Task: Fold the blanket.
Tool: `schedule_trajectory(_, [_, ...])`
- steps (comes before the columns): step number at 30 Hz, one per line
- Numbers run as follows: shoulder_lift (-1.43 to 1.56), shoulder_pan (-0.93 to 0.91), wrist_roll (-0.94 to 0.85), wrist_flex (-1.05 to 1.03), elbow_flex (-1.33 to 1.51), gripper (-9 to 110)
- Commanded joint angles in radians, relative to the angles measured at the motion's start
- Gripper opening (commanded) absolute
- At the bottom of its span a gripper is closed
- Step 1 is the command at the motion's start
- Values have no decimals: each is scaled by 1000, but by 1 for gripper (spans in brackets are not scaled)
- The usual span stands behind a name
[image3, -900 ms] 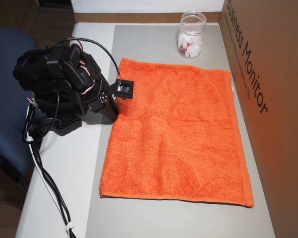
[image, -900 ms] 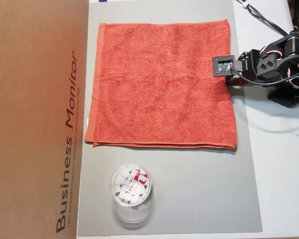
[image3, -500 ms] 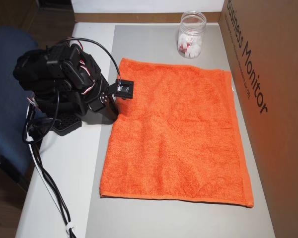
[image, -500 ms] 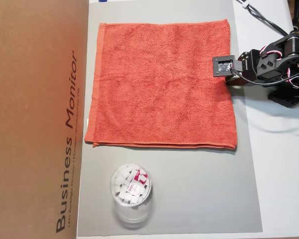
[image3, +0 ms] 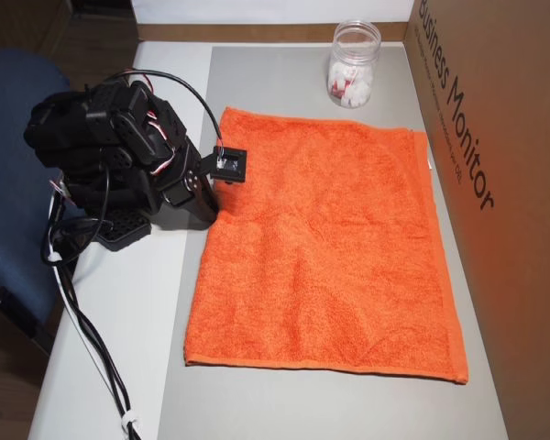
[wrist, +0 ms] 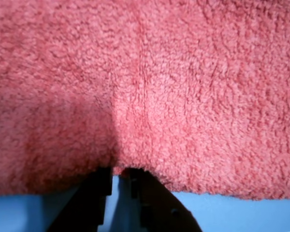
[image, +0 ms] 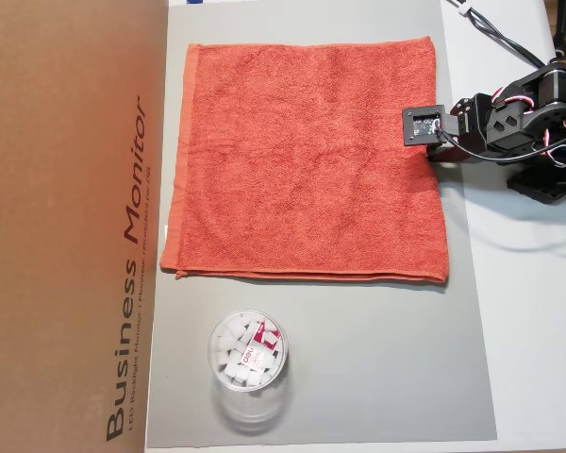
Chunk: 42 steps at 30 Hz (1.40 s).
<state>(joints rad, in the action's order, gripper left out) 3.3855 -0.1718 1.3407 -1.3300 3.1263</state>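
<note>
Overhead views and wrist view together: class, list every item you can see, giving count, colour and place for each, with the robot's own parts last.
Towel: one, orange-red, spread flat on the grey mat.
Mat: one, grey, on the white table.
Jar: one, clear, holding white pieces, on the mat apart from the towel.
Cardboard box: one, brown, printed "Business Monitor", along the mat's edge.
Chair: one, blue, behind the arm.
Arm: one, black, beside the mat.
Gripper: one, black, jaws pinching the towel's edge.

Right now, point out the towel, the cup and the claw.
towel (image: 302, 160), overhead view, middle of the flat cloth.
cup (image: 247, 354), overhead view, its open top with white pieces inside.
claw (wrist: 120, 175), wrist view, between the two dark fingertips at the towel's edge.
</note>
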Motion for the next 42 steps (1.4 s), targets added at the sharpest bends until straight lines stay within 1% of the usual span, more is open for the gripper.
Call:
schedule_trajectory(1, [8, 6, -6, -2, 9, 2])
schedule_trajectory(9, [0, 8, 9, -2, 2, 2])
schedule_trajectory(15, [-15, 8, 9, -38, -112, 2])
schedule_trajectory(25, [-278, -14, 12, -46, -354, 2])
schedule_trajectory(33, [-423, -124, 14, -48, -538, 2])
schedule_trajectory(42, [-486, -259, 247, -48, -666, 2])
